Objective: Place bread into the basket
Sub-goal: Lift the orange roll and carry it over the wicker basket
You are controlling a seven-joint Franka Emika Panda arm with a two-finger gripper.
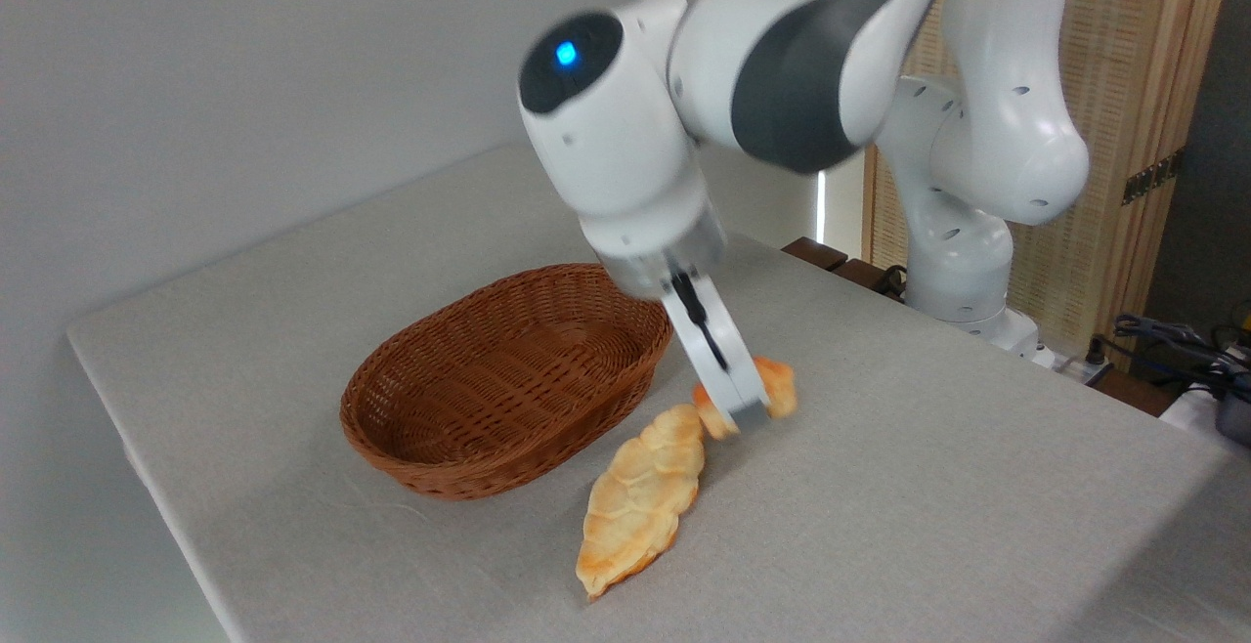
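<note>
While the oval brown woven wicker basket (503, 379) sits empty on the grey cloth-covered table (928, 487), the task is only at its grasping stage. The white two-finger claw (740, 408) is down at table level just right of the basket's near-right rim, and the small orange-golden bun (775, 384) shows on both sides of the near finger, so the fingers appear to stand either side of it. Whether they are already pressed onto the bun or a little apart from it cannot be told, since the near finger hides the gap and the area is slightly blurred. Whether the bun rests on the table or is just off it is also unclear. Left to do, as a judgement: secure the grip, lift, carry the bun left over the rim and let it go inside.

Counted: one basket, one bun, one longer pale flat leaf-shaped pastry (637, 501) lying nearer, its far tip close beside the bun, and one arm with one claw.
</note>
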